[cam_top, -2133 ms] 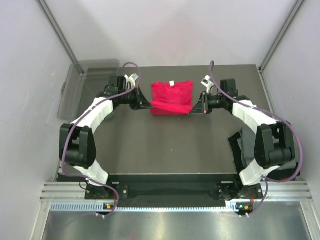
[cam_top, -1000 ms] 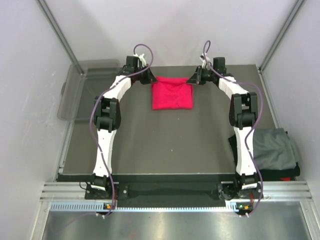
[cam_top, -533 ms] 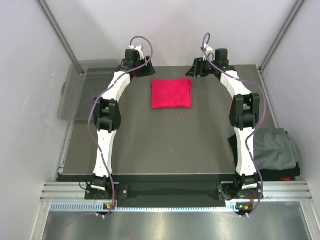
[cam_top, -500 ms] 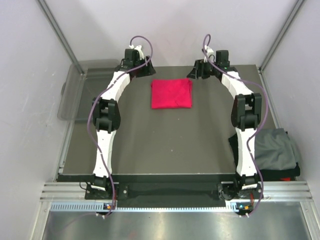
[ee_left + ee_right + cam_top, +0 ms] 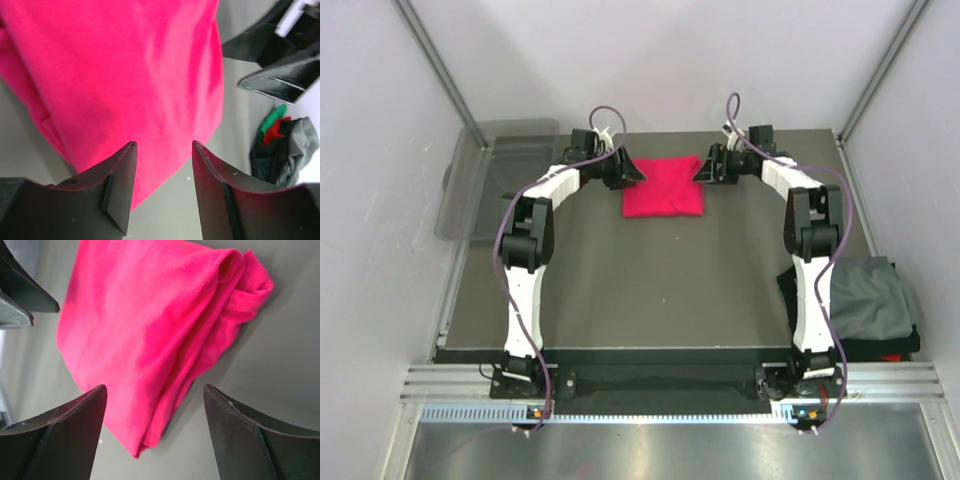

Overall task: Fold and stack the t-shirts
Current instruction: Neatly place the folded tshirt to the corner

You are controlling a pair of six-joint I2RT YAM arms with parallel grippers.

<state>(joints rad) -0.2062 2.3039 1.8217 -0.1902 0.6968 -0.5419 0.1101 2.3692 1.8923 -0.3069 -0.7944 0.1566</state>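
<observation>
The bright red t-shirt (image 5: 664, 187) lies folded into a rectangle at the far middle of the table. My left gripper (image 5: 638, 173) hovers at its far left corner, open, with the red cloth (image 5: 125, 75) below the fingers and nothing between them. At the far right corner my right gripper (image 5: 700, 168) is open too, above the shirt's layered edge (image 5: 150, 325). In their own wrist views the left gripper (image 5: 164, 143) and right gripper (image 5: 155, 387) both show a wide gap. Dark grey t-shirts (image 5: 860, 305) sit piled at the table's near right edge.
A clear plastic bin (image 5: 485, 175) stands over the table's far left corner. Something green and red (image 5: 272, 127) shows beside the dark pile in the left wrist view. White walls and metal posts close in the back and both sides.
Both grippers carried the fold to the shirt's far edge, opened and let go. They then drew back and have now come in over the far corners.
</observation>
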